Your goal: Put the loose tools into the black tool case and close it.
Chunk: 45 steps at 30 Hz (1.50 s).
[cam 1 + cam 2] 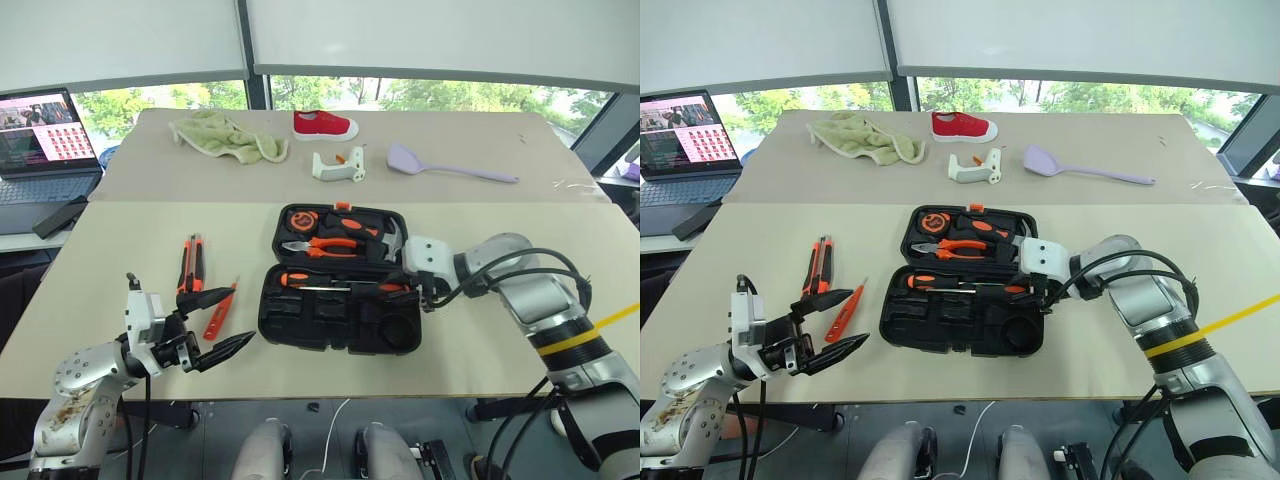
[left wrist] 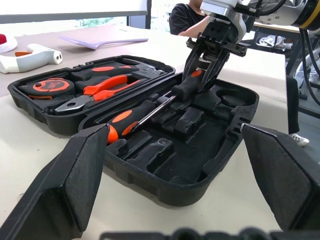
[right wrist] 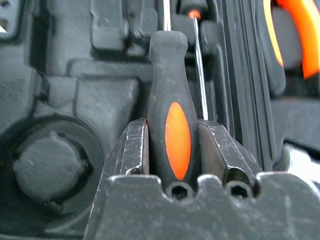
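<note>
Meanwhile, the black tool case (image 1: 340, 300) lies open on the counter (image 1: 500, 330), its lid half on the far side holding orange-handled pliers (image 1: 325, 246) and a hammer (image 1: 385, 238), its near half showing moulded slots. The right gripper (image 1: 425, 292) reaches in from the right, its fingers (image 3: 215, 150) pinching the black-and-orange handle of a screwdriver (image 3: 172, 120) at the case's right end, the shaft pointing left along the far edge of the near half. A second black-and-orange screwdriver (image 2: 131, 118) lies in the same half, close alongside the first one's shaft. Left of the case, still loose on the counter, sit an orange-black utility knife (image 1: 190, 264) and, just right of it, a slim orange tester screwdriver (image 1: 220, 310). The left gripper (image 1: 205, 335) hovers at the near left edge of the counter, its fingers (image 2: 75, 185) spread wide and holding nothing, pointing toward the case. On the far side of the counter lie a green cloth (image 1: 228, 136), a red shoe (image 1: 323, 125), a white tool (image 1: 338, 166) and a lilac spatula (image 1: 445, 167); a laptop (image 1: 45, 150) stands open at far left
</note>
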Tool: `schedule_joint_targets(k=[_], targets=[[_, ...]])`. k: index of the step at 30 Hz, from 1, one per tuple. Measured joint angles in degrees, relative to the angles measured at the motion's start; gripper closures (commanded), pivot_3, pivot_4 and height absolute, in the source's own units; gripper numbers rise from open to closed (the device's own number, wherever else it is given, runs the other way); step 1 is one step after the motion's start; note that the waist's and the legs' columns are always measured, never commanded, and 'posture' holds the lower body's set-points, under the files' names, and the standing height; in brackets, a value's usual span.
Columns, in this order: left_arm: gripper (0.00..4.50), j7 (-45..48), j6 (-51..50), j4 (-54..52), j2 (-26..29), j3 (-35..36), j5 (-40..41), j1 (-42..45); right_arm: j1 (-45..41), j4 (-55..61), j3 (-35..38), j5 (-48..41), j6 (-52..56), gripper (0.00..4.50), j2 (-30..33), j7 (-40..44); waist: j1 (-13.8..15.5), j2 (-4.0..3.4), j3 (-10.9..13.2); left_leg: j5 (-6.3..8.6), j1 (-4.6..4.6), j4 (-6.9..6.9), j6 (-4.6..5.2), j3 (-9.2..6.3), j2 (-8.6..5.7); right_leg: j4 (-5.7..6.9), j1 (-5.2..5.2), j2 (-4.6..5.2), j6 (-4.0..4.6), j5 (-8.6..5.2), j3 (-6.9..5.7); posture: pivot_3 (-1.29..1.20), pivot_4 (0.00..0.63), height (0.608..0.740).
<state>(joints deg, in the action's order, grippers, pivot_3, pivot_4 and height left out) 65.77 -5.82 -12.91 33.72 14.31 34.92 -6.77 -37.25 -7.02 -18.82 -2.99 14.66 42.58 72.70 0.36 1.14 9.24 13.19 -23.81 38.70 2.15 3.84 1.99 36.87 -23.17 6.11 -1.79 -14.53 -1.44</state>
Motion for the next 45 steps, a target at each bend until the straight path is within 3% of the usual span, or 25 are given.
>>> schedule_joint_targets(k=[5,7,8,11,16,22,27,35,45], targets=[[0.0,-0.1,0.6,0.0,-0.2,-0.1,-0.4,0.0,-0.1,0.0,-0.3,0.5,0.0,3.46,0.3,1.4,0.0,0.0,0.0,0.0,0.0,0.0,0.0,0.0,0.0,0.0,0.01,0.0,0.0,0.0,0.0,0.0,0.15,0.74],[0.0,-0.1,0.7,0.0,-0.2,-0.2,-0.8,0.0,-0.1,0.0,-0.3,0.6,0.0,2.45,0.7,1.7,0.0,0.0,0.0,0.0,0.0,0.0,0.0,0.0,-0.01,0.0,0.0,0.0,0.0,0.0,0.0,0.0,0.15,0.74],[0.0,-0.1,0.7,0.0,-0.3,-0.3,-0.8,0.0,-0.1,0.1,-0.3,0.6,0.2,2.29,1.0,2.1,0.0,0.0,0.0,0.0,0.0,0.0,0.0,0.0,0.0,0.0,0.0,0.0,0.0,0.0,-0.01,0.0,0.15,0.74],[0.0,-0.2,0.8,0.0,-0.3,-0.4,-1.0,0.0,-0.1,-0.7,1.0,0.5,-2.9,1.06,0.9,1.6,0.0,0.01,0.0,0.0,0.0,0.0,0.0,0.0,0.0,0.0,0.0,-0.01,0.0,0.0,0.0,0.0,0.15,0.74],[0.0,-0.7,0.8,0.0,-0.5,-0.5,-1.0,0.0,-0.2,-2.0,6.3,-6.9,-6.7,0.91,-0.8,4.8,0.0,0.04,0.0,0.0,0.0,0.0,0.0,0.0,0.01,-0.01,0.01,-0.03,-0.01,0.0,-0.01,0.0,0.15,0.74],[0.0,-1.5,0.8,0.0,-0.6,-0.5,-1.0,-0.1,0.8,-2.4,10.7,-14.9,-4.8,2.72,-3.8,7.0,0.0,0.05,0.0,0.0,0.02,0.0,0.0,-0.01,0.05,0.01,0.04,-0.02,0.0,0.0,-0.01,0.0,0.15,0.74],[0.0,-2.2,0.7,-0.1,-1.2,-1.4,-1.1,0.0,3.2,-5.6,7.8,-11.2,-7.0,4.46,-10.9,1.4,-0.3,0.04,0.0,0.0,0.02,-0.01,0.0,0.0,0.02,0.07,0.0,-0.02,0.0,0.0,0.02,0.0,0.15,0.74],[0.0,-2.3,0.1,-0.1,0.0,-1.2,-0.9,-0.1,1.5,-14.4,5.6,-6.7,-14.3,4.46,-13.4,-0.6,-0.3,0.05,0.0,0.0,0.11,0.0,0.0,0.0,0.0,0.08,0.08,-0.02,-0.01,0.0,0.01,0.0,0.15,0.74],[0.0,-4.4,-0.5,-0.1,1.9,-0.4,-1.3,1.8,0.3,-11.4,1.6,-1.6,-14.0,4.46,-13.4,-2.2,-1.1,0.14,0.0,0.01,0.67,-0.16,-0.03,-0.01,0.1,0.04,0.53,-0.05,0.04,-0.03,0.01,0.0,0.15,0.74]])
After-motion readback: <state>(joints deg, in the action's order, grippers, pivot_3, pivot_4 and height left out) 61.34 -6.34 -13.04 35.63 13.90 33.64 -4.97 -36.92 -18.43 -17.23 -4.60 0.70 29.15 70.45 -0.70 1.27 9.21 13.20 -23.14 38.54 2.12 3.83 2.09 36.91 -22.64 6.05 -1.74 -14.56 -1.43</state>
